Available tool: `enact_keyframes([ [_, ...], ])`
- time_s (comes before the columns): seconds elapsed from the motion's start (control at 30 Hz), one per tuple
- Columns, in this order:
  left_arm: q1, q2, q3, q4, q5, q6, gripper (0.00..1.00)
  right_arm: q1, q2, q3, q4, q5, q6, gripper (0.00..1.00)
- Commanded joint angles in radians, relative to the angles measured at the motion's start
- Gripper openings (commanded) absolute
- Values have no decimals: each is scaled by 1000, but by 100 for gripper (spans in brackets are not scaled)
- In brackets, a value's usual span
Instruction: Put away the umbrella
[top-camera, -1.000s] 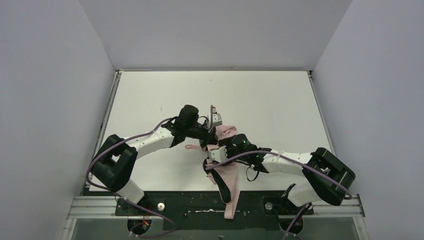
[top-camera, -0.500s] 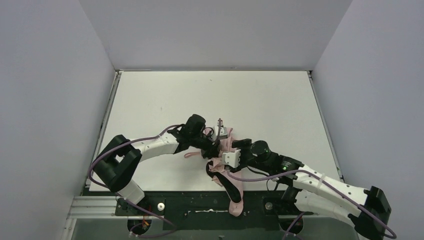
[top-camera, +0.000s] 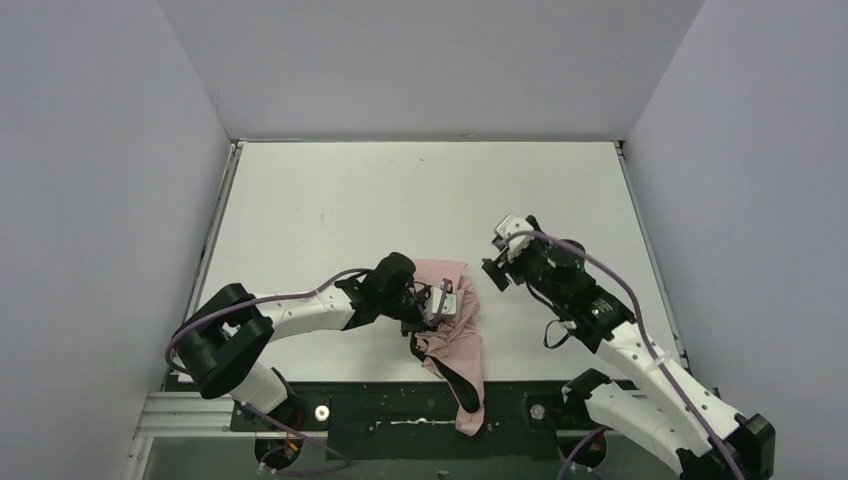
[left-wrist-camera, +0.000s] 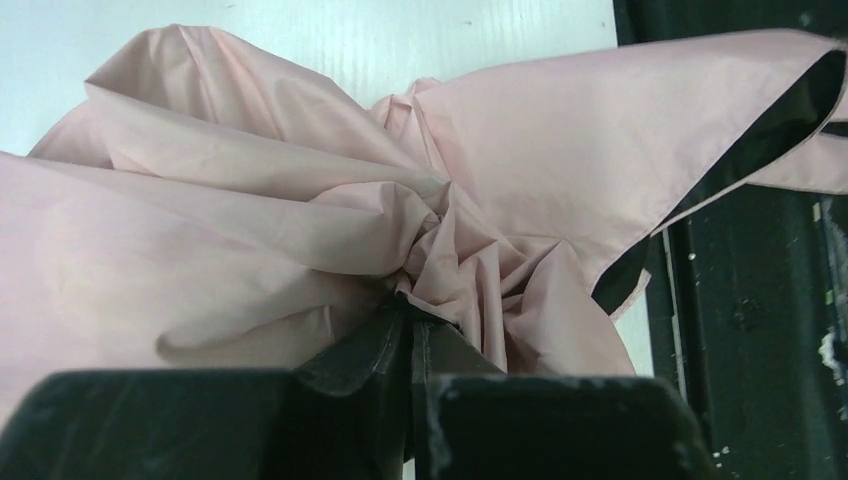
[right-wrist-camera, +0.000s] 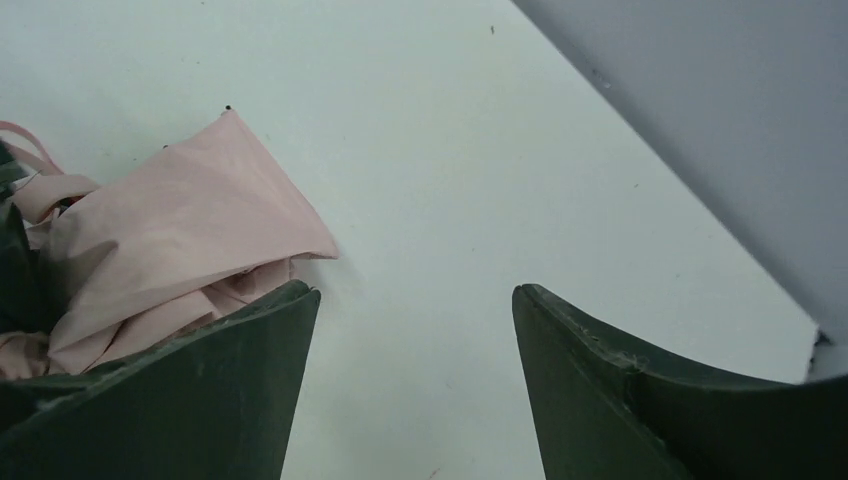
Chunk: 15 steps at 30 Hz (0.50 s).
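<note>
Left pincer nips the pink umbrella; right pincer stands spread and empty.

From above: the umbrella (top-camera: 455, 325) lies crumpled on the tabletop (top-camera: 330, 200), its tail trailing over the near edge onto the black base rail (top-camera: 380, 408). The left pincer (top-camera: 438, 303) sits at the umbrella's left flank, and the right pincer (top-camera: 495, 268) hangs just right of the umbrella, apart from it. Left wrist now: fingers pressed together, a knot of umbrella fabric gathered at their tips, black lining showing at a fold. Right wrist: fingers wide apart, bare tabletop between them, the umbrella's corner just beside one finger.
</note>
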Motion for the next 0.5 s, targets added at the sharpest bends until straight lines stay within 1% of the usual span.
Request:
enact_keyframes([
  [0.0, -29, -28, 14, -123, -90, 229, 1, -172, 200, 159, 2, -319, 164, 75],
  [0.07, -45, -32, 17, -157, -124, 306, 1, -232, 305, 242, -75, -466, 127, 79],
  [0.13, -61, -25, 21, -184, -167, 389, 1, -249, 385, 310, -131, -532, 76, 81],
  [0.27, -98, 4, 25, -211, -270, 499, 1, -250, 512, 427, -212, -595, -8, 82],
  [0.37, -112, 22, 21, -202, -339, 561, 1, -244, 604, 531, -416, -681, -155, 82],
  [0.4, -113, 30, 17, -188, -359, 582, 1, -240, 634, 557, -507, -696, -205, 82],
  [0.47, -113, 51, 10, -166, -402, 632, 0, -218, 673, 577, -579, -683, -283, 82],
])
